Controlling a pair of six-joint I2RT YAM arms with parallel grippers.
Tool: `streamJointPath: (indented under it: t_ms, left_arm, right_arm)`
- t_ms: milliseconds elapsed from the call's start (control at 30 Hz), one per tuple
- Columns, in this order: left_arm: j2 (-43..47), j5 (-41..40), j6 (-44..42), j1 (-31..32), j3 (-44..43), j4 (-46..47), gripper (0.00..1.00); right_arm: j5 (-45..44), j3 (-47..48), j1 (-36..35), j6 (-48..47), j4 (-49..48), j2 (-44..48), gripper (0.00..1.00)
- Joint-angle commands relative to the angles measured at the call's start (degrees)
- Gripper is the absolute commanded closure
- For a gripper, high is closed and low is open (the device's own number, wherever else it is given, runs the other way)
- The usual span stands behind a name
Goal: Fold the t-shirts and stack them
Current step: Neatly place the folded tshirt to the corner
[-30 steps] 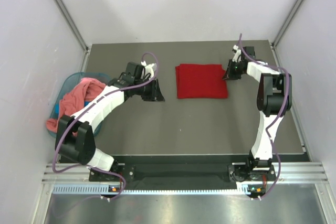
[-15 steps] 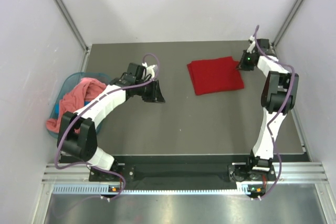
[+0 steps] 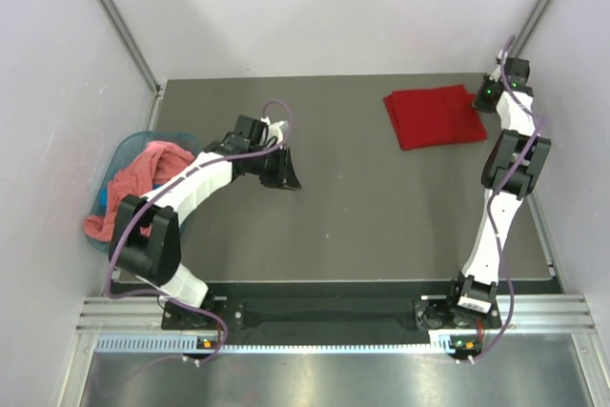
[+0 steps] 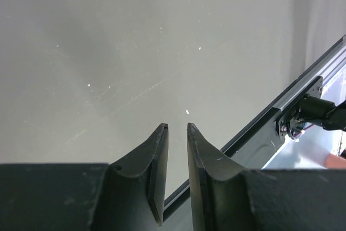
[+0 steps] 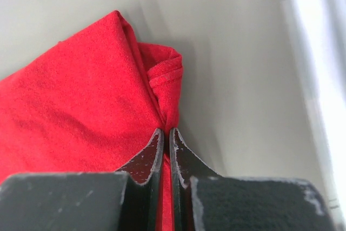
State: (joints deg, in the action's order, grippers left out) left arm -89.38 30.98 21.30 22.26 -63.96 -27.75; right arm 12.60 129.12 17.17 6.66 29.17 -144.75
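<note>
Dark table (image 3: 353, 226): right fingers (image 5: 166, 136) pinch folded red t-shirt (image 3: 436, 116); left fingers (image 4: 175, 133) nearly closed, empty.

I find the middle of the table (image 3: 362, 226) bare and passable between both arms. The folded red t-shirt (image 3: 434, 117) occupies the far right corner, just beside the right wall, with my right gripper (image 5: 166, 133) pinched on its edge there; little room remains on that side. My left gripper (image 3: 286, 171) sits left of centre, jaws nearly together. The teal basket (image 3: 122, 154), heaped with the salmon-pink t-shirt (image 3: 143, 176), blocks the left edge.
</note>
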Motion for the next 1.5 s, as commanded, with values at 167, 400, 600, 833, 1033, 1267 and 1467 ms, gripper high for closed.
streamJointPath:
  t_ms: [167,400,600,833,1033,1267,1467]
  left_arm:
    - [-2.0,3.7,1.3,-0.3,-0.8,3.6,0.74]
    - [-2.3,4.3,1.5,-0.2,0.0,4.2,0.74]
    - [-1.1,3.5,1.6,-0.2,0.5,3.8,0.74]
    - [1.2,3.3,2.3,-0.2,-1.0,3.7,0.74]
    - [8.3,3.3,4.0,-0.2,-4.2,2.5,0.73]
    - [16.7,-3.9,3.8,-0.6,-10.4,2.0,0.71]
    - [20.2,-2.1,7.3,-0.5,-13.1,2.4,0.67]
  right_arm:
    - [-4.5,3.9,4.1,1.4,-4.0,-0.4,1.00]
    - [-5.6,4.9,4.4,3.4,-7.3,-1.8,1.00]
    - [-6.4,4.8,4.7,6.3,-8.4,-2.4,1.00]
    - [-7.4,1.7,4.8,7.6,-9.9,3.0,0.66]
    - [-7.7,-10.0,4.2,11.8,-9.3,16.4,0.26]
    - [-0.5,-30.1,2.8,15.2,-11.1,36.8,0.00]
    - [2.2,-43.0,-4.9,14.1,-1.8,56.5,0.00]
